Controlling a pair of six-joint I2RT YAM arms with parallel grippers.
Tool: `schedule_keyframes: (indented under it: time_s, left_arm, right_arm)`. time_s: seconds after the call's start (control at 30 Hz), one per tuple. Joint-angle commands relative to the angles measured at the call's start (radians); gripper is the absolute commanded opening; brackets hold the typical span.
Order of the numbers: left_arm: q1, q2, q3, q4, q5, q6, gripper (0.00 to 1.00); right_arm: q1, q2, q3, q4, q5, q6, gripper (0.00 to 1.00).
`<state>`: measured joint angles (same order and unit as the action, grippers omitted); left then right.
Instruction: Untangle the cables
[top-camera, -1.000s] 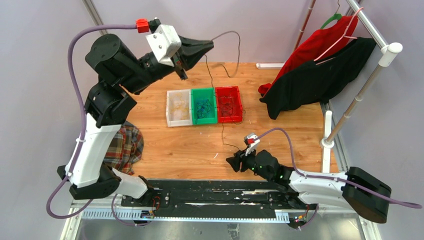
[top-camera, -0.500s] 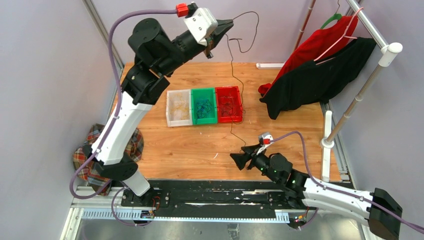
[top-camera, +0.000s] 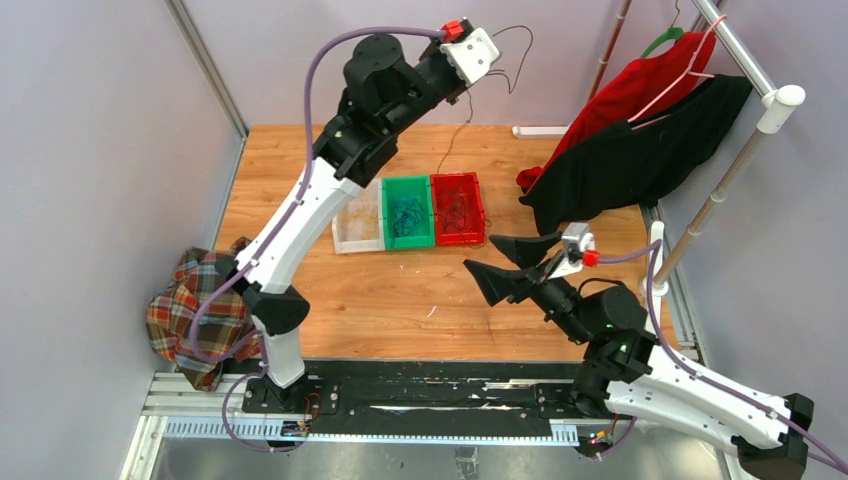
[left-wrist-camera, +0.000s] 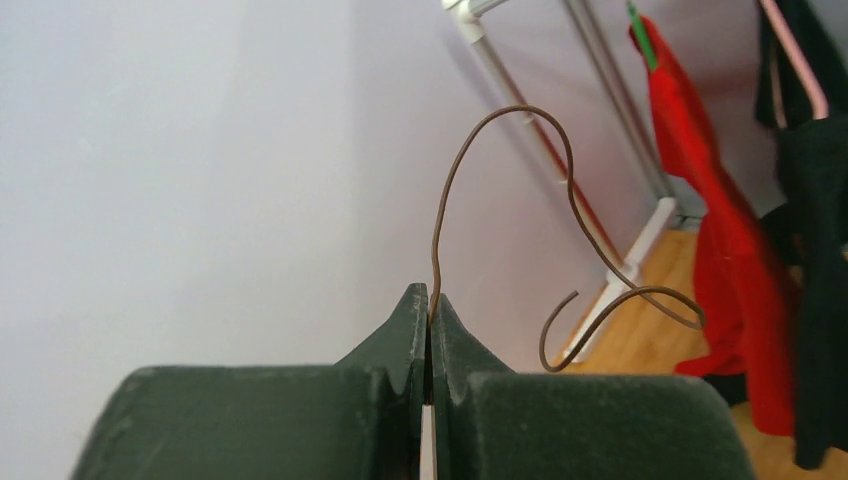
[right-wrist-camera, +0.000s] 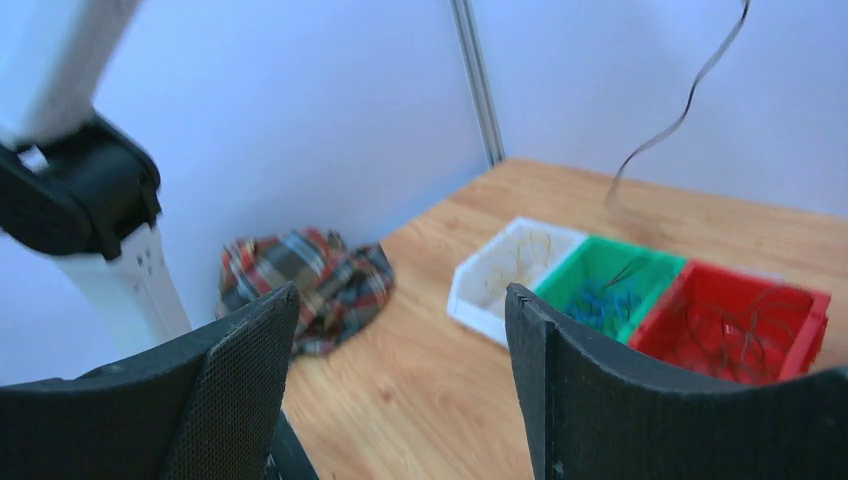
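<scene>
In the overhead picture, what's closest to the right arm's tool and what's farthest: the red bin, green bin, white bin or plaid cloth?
From the right tool, in the top view:
1. Red bin, just beyond it, right end of the row.
2. Green bin, middle of the row.
3. White bin, left end of the row.
4. Plaid cloth, off the table's left edge.
</scene>
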<state>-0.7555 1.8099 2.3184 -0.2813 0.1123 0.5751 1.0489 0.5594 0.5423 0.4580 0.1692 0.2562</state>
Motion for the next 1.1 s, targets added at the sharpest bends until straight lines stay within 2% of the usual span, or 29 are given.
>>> schedule_keyframes:
  time_s: [0.0,0.2,0.37,0.6,1.07]
  left_arm:
    - [0.016,0.091,0.138,0.115,-0.087,0.116,0.0]
    - [0.016,0.202,0.261,0.23,-0.092,0.22,0.0]
    - [0.016,0.157,0.191,0.254,-0.039,0.176,0.0]
    - [0.015,0.11,0.074,0.275,-0.038,0.143,0.0]
    - [0.017,0.08,-0.068,0.268,-0.05,0.119,0.0]
  right_arm:
    - [-0.01,0.022,-0.096,-0.139,-0.03,-0.016,0.75]
    - [-0.01,0.006,-0.293,-0.147,-0.006,0.083,0.75]
    - [-0.01,-0.054,-0.39,-0.189,0.102,0.148,0.75]
    - [-0.01,-0.098,-0.398,-0.244,0.21,0.151,0.73]
    - [-0.01,-0.135,-0.377,-0.302,0.228,0.147,0.7]
